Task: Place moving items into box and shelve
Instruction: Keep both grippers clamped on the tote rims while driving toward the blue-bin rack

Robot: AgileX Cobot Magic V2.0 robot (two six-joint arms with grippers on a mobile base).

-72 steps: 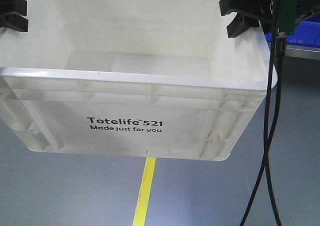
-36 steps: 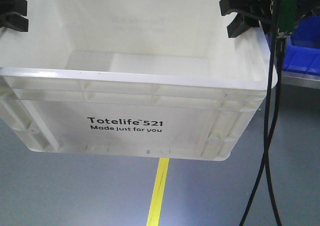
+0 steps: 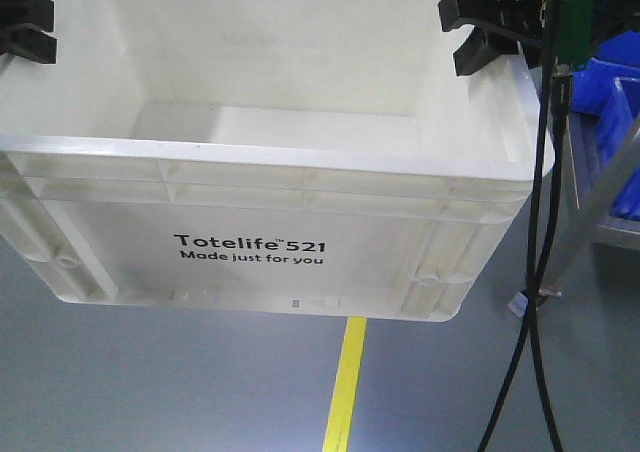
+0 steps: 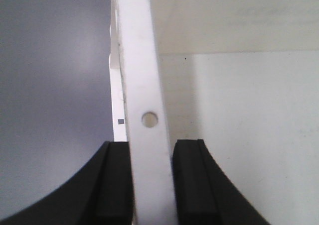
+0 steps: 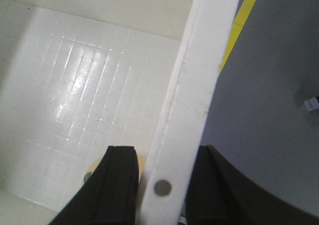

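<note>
The box (image 3: pixel 250 252), a large white crate printed "Totelife 521", hangs above the grey floor between my two grippers. At its left side my left gripper (image 3: pixel 25 27) is shut on the rim. In the left wrist view the rim (image 4: pixel 142 80) runs between the black pads of the left gripper (image 4: pixel 152 153). My right gripper (image 3: pixel 480 34) is shut on the right rim. In the right wrist view that rim (image 5: pixel 199 75) passes through the right gripper (image 5: pixel 162 160). A small beige thing with a green spot (image 5: pixel 92 171) peeks out on the box floor behind one finger.
A yellow floor line (image 3: pixel 345 382) runs under the box. Blue bins (image 3: pixel 612 82) sit on a metal frame (image 3: pixel 590 202) at the right. Black cables (image 3: pixel 540 272) hang down in front of the right side.
The yellow line has slid to the right in view. The blue bins and the metal frame have come further in from the right. The box and both grippers hold the same place.
</note>
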